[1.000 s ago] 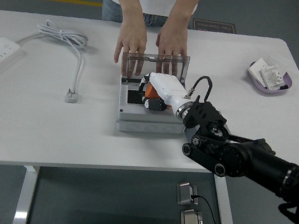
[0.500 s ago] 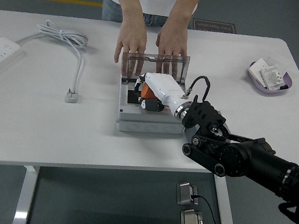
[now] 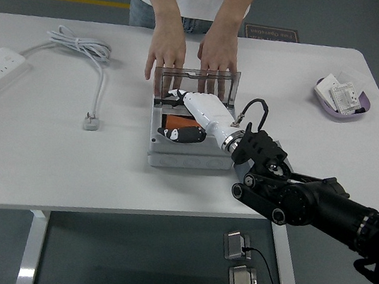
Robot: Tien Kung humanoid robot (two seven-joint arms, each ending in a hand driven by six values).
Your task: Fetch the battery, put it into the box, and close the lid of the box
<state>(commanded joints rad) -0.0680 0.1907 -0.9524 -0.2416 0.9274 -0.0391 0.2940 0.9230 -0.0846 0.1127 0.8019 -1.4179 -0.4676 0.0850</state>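
The orange battery (image 3: 175, 122) now lies flat inside the grey plastic box (image 3: 186, 157), released since a moment ago. The robot's white right hand (image 3: 187, 117) is loosened above it, holding nothing. The smoky transparent lid (image 3: 197, 82) is steadied upright by a person's hands (image 3: 218, 59); closing remains.

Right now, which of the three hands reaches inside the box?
The robot hand, white and coming from the right. The person's two hands steady the upright lid at the back of the box.

Right hand (image 3: 182, 116) opened (battery (image 3: 180, 122) exposed).
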